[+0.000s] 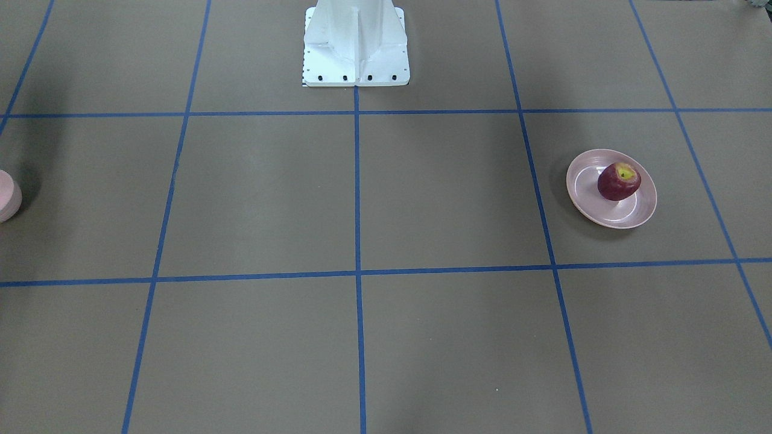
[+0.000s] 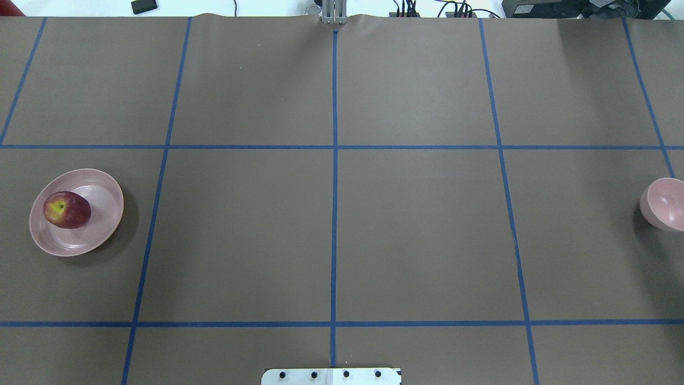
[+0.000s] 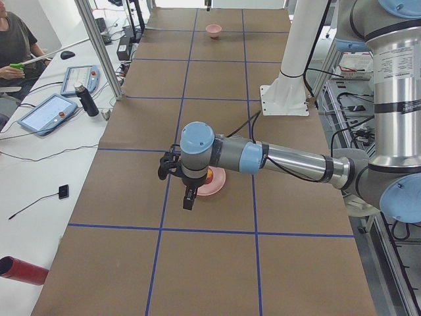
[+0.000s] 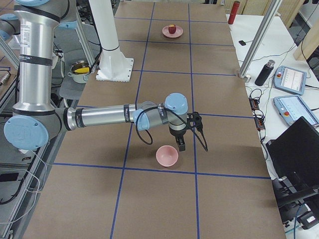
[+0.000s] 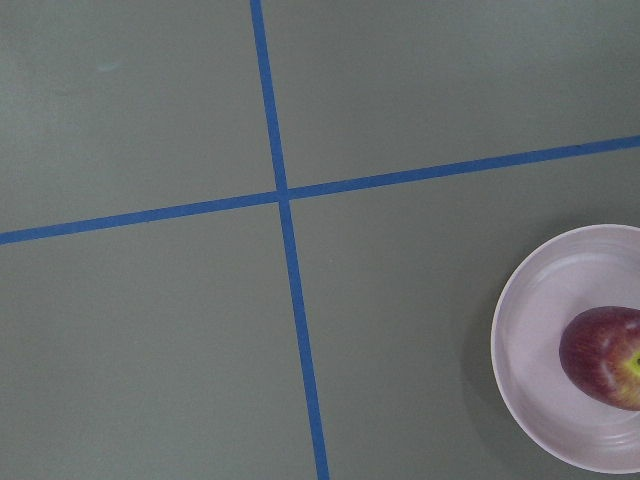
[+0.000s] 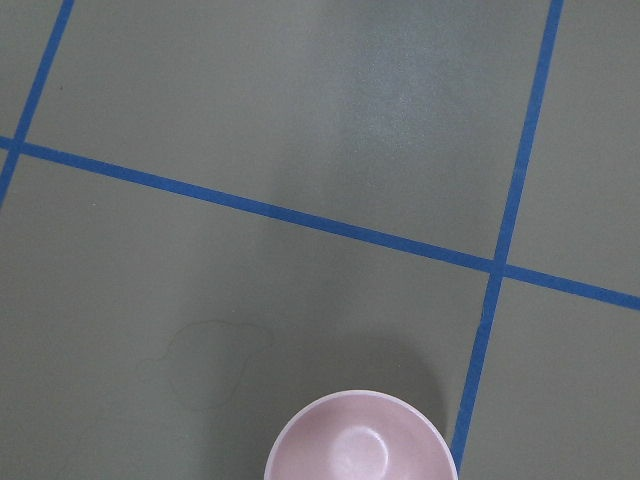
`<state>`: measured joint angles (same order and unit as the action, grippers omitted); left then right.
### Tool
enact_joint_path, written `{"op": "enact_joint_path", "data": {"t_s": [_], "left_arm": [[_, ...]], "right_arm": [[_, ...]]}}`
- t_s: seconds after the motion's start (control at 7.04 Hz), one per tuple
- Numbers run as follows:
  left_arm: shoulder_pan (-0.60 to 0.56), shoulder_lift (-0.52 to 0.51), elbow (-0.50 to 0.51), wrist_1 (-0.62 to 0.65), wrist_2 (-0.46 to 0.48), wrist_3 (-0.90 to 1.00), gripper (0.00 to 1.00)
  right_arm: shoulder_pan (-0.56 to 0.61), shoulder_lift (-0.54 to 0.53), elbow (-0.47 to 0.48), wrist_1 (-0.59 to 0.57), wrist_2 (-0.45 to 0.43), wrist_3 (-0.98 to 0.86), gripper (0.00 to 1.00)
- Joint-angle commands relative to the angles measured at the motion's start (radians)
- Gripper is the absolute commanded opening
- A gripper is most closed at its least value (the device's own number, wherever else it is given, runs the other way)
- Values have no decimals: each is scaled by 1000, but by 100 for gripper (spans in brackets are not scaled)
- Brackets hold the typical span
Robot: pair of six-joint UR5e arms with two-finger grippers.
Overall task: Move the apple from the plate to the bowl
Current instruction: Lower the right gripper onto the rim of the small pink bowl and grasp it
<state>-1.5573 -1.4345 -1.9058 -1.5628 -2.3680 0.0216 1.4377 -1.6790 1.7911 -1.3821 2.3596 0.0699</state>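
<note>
Since neither of my 2 claws shows in a close view, I cannot tell whether either one is released or clenched. My left claw [image 3: 188, 203] hangs above the desk [image 2: 240, 230] just beside the plate [image 2: 101, 190], and its wrist camera catches that plate only at the lower right edge, so I judge I am off to 1 side of it and not over the fruit. The apple [image 2: 67, 209] lies on the plate, resting toward 1 side of the glossy inside, its yellow-green stem patch turned partly upward. Nothing touches it, so I take the task to be at its first step: the reach for the bowl. The next move calls for me to bring the right claw to the bowl and close it there. Farther off, at the opposite end of the desk, my right claw [image 4: 181, 148] hangs near the bowl [image 2: 665, 203], which is empty and upright. Plate and bowl sit well apart, so I expect a long carry across, or a hand-over between my 2 arms, and the bowl's narrow mouth will want a careful drop.
</note>
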Motion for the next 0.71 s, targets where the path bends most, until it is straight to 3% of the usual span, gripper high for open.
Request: {"op": "enact_joint_path", "data": {"t_s": [0.0, 0.57], "left_arm": [[-1, 29, -18, -9, -3, 0, 98], [2, 40, -21, -14, -2, -11, 98]], "right_arm": [[0, 2, -18, 2, -2, -1, 100], [0, 5, -25, 0, -2, 1, 100]]}}
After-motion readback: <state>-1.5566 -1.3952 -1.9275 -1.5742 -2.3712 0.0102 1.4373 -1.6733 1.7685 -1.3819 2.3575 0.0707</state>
